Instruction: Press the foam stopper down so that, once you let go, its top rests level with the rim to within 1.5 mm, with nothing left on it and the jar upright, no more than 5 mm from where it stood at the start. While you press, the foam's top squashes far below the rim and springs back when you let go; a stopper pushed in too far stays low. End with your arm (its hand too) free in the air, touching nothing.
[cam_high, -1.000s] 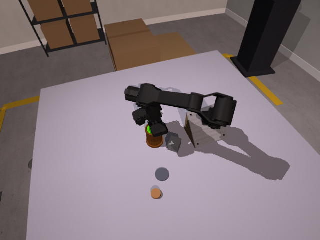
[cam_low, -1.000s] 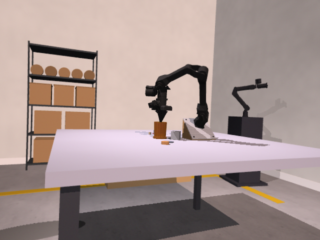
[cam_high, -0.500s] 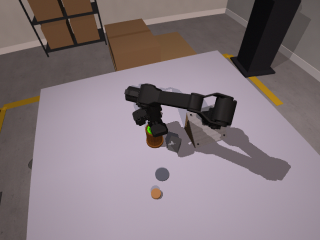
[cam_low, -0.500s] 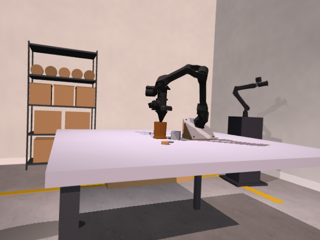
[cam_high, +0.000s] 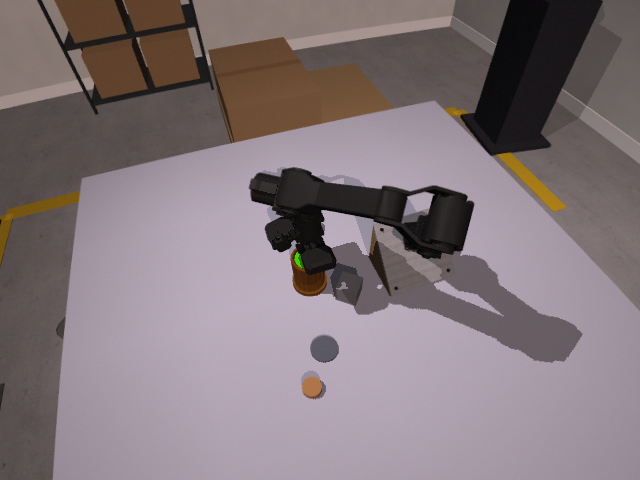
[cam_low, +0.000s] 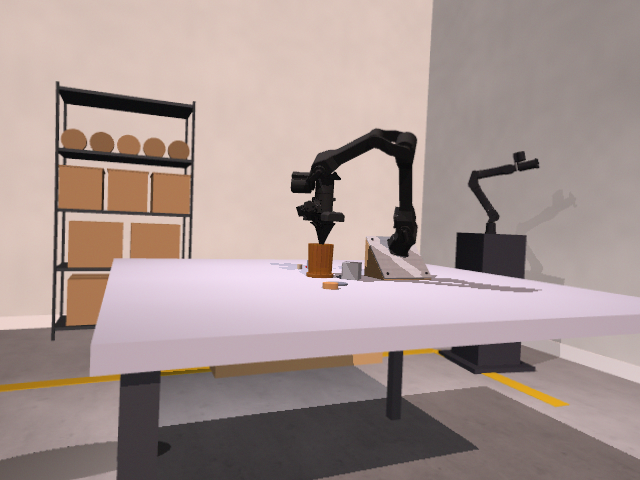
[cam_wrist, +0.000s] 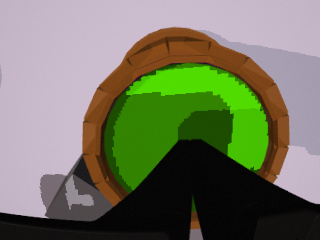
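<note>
A brown ribbed jar (cam_high: 308, 282) (cam_low: 320, 259) (cam_wrist: 107, 94) stands upright on the table near the arm's base. A bright green foam stopper (cam_high: 296, 258) (cam_wrist: 154, 120) fills its mouth. My gripper (cam_high: 314, 260) (cam_low: 323, 238) (cam_wrist: 189, 150) is shut and empty, pointing straight down over the jar. Its tip sits at the stopper's top, right at rim height in the side view. In the wrist view the closed black fingers cover the stopper's near part. I cannot tell whether the tip touches the foam.
A small grey cube (cam_high: 347, 284) (cam_low: 352, 270) stands just right of the jar. A wedge-shaped base block (cam_high: 400, 266) (cam_low: 392, 260) carries the arm. A dark grey disc (cam_high: 324, 347) and an orange disc (cam_high: 311, 386) (cam_low: 330, 284) lie on the table nearer the front.
</note>
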